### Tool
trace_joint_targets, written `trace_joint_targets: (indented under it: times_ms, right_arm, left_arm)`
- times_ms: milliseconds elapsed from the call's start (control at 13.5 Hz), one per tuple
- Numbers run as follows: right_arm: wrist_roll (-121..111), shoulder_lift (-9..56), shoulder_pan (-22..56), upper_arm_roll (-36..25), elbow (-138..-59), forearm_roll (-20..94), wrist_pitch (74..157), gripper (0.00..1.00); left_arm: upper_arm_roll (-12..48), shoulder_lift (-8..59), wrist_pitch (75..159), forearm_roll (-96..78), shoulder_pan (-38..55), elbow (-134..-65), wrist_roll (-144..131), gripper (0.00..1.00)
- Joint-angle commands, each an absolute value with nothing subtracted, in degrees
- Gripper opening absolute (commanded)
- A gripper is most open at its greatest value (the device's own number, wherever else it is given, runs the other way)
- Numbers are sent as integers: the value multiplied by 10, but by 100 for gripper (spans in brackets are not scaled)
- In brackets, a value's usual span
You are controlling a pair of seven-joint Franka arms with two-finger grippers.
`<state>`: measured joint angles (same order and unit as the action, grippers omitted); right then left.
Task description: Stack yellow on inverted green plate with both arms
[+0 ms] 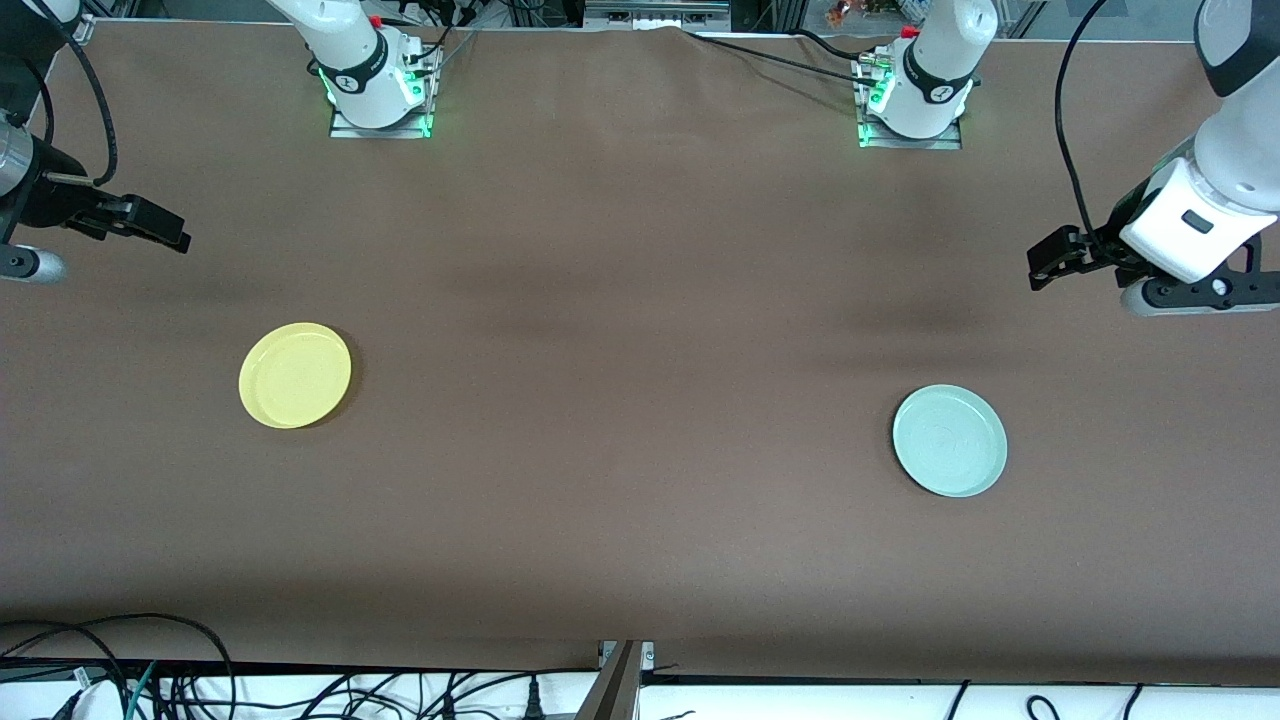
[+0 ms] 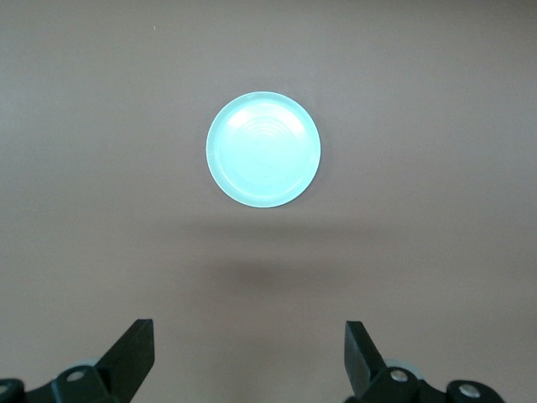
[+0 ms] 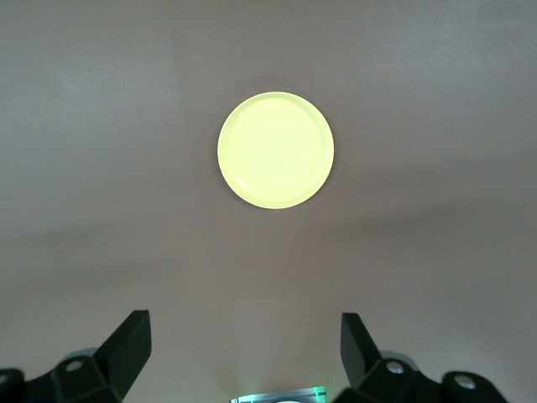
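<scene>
The yellow plate (image 1: 295, 375) lies flat on the brown table toward the right arm's end; it also shows in the right wrist view (image 3: 276, 150). The pale green plate (image 1: 949, 440) lies flat toward the left arm's end, rim up as far as I can tell, and shows in the left wrist view (image 2: 263, 149). My right gripper (image 1: 168, 232) is open and empty, high over the table's end, apart from the yellow plate; its jaws (image 3: 245, 332) stand wide. My left gripper (image 1: 1042, 268) is open and empty, high over its own end of the table, apart from the green plate; its jaws (image 2: 249, 336) stand wide.
The two arm bases (image 1: 380, 95) (image 1: 912, 105) stand lit green along the table's edge farthest from the front camera. Cables (image 1: 120, 680) hang below the table's near edge. The brown tabletop (image 1: 620, 400) stretches between the two plates.
</scene>
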<state>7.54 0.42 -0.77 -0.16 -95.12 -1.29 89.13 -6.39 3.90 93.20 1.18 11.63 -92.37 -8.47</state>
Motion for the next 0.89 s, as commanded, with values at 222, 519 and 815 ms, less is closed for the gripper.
trace_joint_targets:
  times_ms: [222, 519, 815]
  right_arm:
    - [73, 1, -10, -1, -951, -11, 885, 100]
    - [73, 1, -10, -1, -951, -11, 885, 100]
    - [73, 0, -10, -1, -951, -11, 882, 100]
  left_arm:
    - [-69, 47, 919, 8, 107, -913, -91, 100]
    - [-69, 54, 920, 8, 97, -922, -92, 100]
    - [-69, 68, 931, 9, 97, -921, -92, 100]
